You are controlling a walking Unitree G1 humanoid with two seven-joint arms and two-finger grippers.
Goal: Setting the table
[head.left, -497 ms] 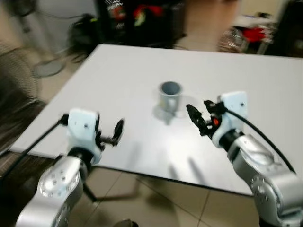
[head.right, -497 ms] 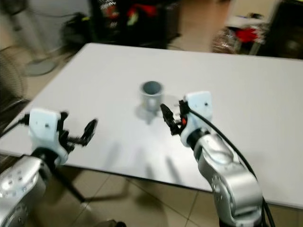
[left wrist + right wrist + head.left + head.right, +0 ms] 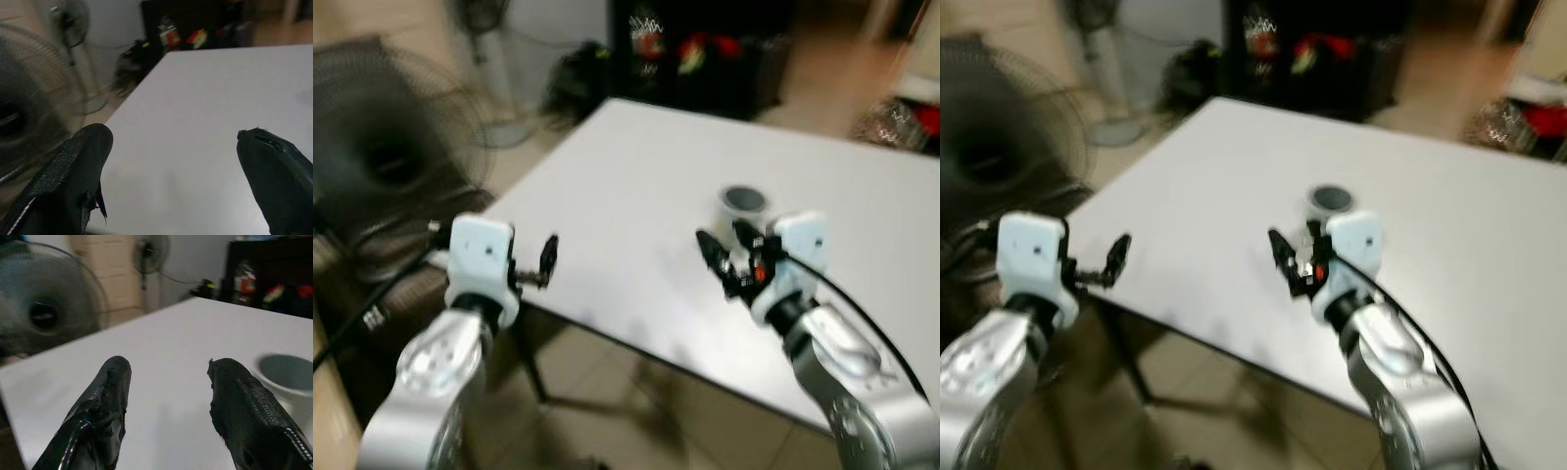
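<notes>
A grey cup (image 3: pixel 743 202) stands upright on the white table (image 3: pixel 636 196), also seen in the right wrist view as the grey cup (image 3: pixel 286 374). My right gripper (image 3: pixel 715 257) hovers over the table just in front of the cup, open and holding nothing. My left gripper (image 3: pixel 546 259) is raised near the table's front left corner, open and holding nothing; the left wrist view looks between its fingers (image 3: pixel 78 166) across the bare table (image 3: pixel 205 117).
A large floor fan (image 3: pixel 382 157) stands to the left of the table, and a smaller fan (image 3: pixel 1097 29) further back. Dark furniture with colourful items (image 3: pixel 695 49) lines the far side. The views are blurred.
The whole picture has shifted: the camera has turned left, so the table and cup sit further right and the big fan has come into view. Both grippers keep their pose.
</notes>
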